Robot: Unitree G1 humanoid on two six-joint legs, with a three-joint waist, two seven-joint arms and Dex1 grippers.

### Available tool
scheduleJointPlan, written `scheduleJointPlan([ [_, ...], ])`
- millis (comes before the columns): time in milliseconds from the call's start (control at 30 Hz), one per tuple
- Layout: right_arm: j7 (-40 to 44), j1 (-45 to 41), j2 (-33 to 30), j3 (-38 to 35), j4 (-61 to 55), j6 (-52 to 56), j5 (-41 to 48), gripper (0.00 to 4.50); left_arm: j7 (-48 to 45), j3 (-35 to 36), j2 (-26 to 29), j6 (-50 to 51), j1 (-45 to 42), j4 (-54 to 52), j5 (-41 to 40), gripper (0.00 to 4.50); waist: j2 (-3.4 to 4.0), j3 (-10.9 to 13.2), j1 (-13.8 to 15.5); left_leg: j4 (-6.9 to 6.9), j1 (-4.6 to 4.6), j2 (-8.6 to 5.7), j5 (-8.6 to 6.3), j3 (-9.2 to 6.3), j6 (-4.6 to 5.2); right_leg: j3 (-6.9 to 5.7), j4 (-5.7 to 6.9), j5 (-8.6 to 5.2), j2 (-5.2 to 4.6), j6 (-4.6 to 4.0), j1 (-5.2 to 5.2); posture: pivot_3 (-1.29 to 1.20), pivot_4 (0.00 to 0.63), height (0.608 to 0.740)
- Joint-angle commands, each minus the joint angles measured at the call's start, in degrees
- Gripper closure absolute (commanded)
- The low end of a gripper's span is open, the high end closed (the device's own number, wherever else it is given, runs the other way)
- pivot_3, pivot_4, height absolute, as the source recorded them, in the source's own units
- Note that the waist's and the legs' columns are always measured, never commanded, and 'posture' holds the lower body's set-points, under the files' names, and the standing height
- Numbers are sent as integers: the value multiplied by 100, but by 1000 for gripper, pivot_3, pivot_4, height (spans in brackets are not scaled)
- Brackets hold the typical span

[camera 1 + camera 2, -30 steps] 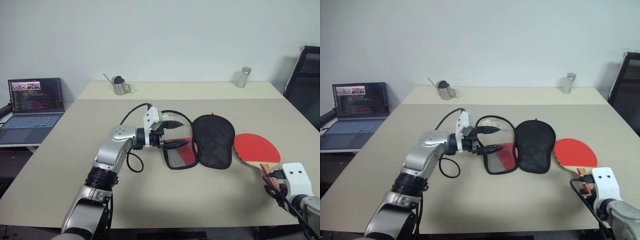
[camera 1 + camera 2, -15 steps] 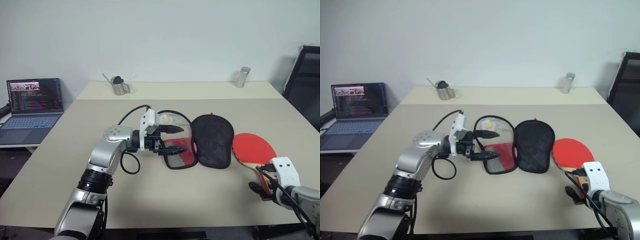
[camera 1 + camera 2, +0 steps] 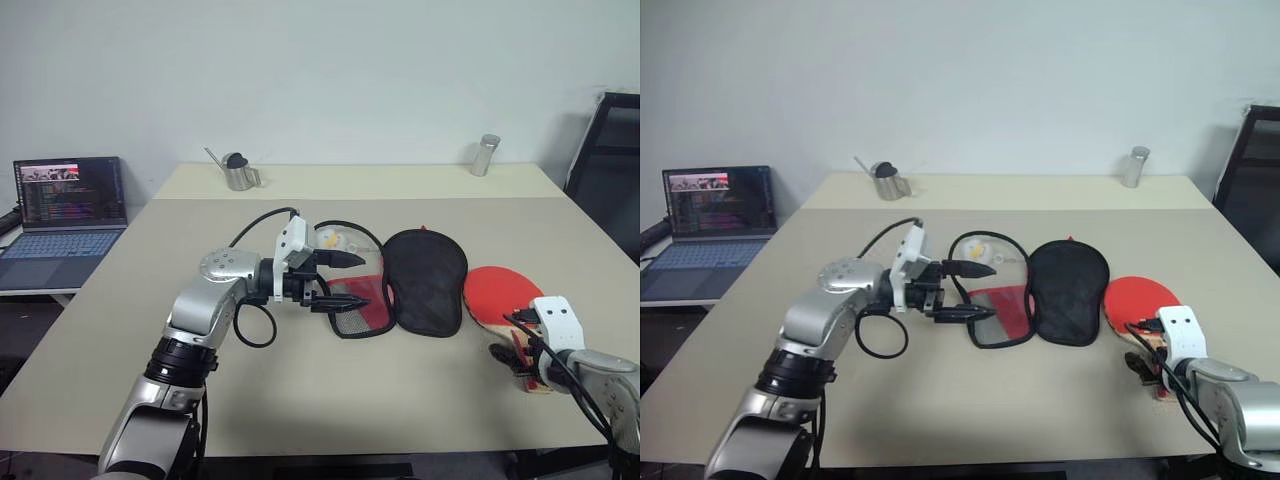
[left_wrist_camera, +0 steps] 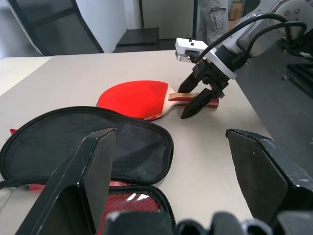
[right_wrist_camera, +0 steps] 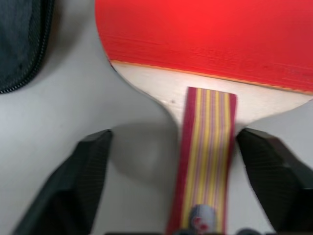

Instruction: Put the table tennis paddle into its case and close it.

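Case [image 3: 400, 280] lies unzipped; paddle [image 3: 497, 296] outside on counter [image 3: 300, 400]. Right gripper [image 4: 198, 99] fingers apart, apparently straddling handle; left gripper [image 3: 343, 279] spread, empty.

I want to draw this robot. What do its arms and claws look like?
Shiny silver arms with black ringed joints. The left gripper and right gripper each have a white block behind them and two black pointed fingers. Black cables loop around the wrists.
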Motion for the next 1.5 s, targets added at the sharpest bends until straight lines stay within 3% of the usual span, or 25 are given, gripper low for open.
scheduleJointPlan([
  [33, -225, -27, 100, -250, 300, 1, -183, 1452, 6, 79, 116, -14, -47, -224, -70, 591, -5, -3, 1, 1, 1, 0, 0, 0, 0, 0, 0, 0, 0, 1, 1, 0, 150, 740],
  [233, -411, -136, 183, -508, 500, -59, -259, 3308, 43, 156, 304, 31, 13, -253, -97, 591, -16, -10, 12, 3, 1, -1, 0, 0, 0, 0, -1, 2, -2, 2, 3, 0, 150, 740],
  [267, -459, -167, 198, -558, 524, -78, -280, 3419, 50, 167, 332, 40, 30, -268, -102, 591, -19, -11, 12, 3, 1, -1, 0, 0, 0, 0, -1, 2, -2, 2, 3, 0, 150, 740],
  [467, -669, -618, 185, -911, 708, -146, -334, 3418, 124, 292, 535, 103, 127, -308, -120, 591, -19, -11, 38, 7, 0, -4, 0, 4, 0, 5, -2, 8, -4, 8, 2, 0, 150, 740],
  [600, -655, -1234, -171, -1188, 915, -136, -329, 3418, 192, 421, 722, 179, 258, -380, -155, 591, 9, 5, 71, 3, -10, -3, 0, 10, 1, 9, -1, 8, -4, 7, -12, 0, 150, 740],
  [833, -652, -2128, -343, -1139, 729, 228, -197, 3418, 216, 491, 906, 244, 380, -482, -202, 591, 15, 9, 78, -10, -21, 2, 0, 11, 1, 9, -4, 4, -4, -2, -27, 0, 150, 740],
  [967, -808, -2640, 286, -936, 321, 696, -134, 3418, 254, 500, 965, 246, 381, -487, -207, 591, 17, 9, 67, -12, -26, 4, 0, 13, 1, 12, 1, 3, -3, -4, -37, 0, 150, 740],
  [1233, -1461, -3238, 2247, -399, -30, 946, -446, 3418, 326, 473, 987, 259, 367, -535, -236, 591, 18, 10, 77, -9, -42, 3, 1, 17, 0, 17, 15, 4, -4, -5, -63, 0, 150, 740],
  [1500, -1676, -2922, 2789, 45, 704, -66, -706, 3418, 377, 472, 998, 245, 394, -606, -242, 591, 18, 10, 111, 0, -66, -6, 2, 35, -3, 32, 51, -1, -11, -9, -106, 0, 150, 740],
])
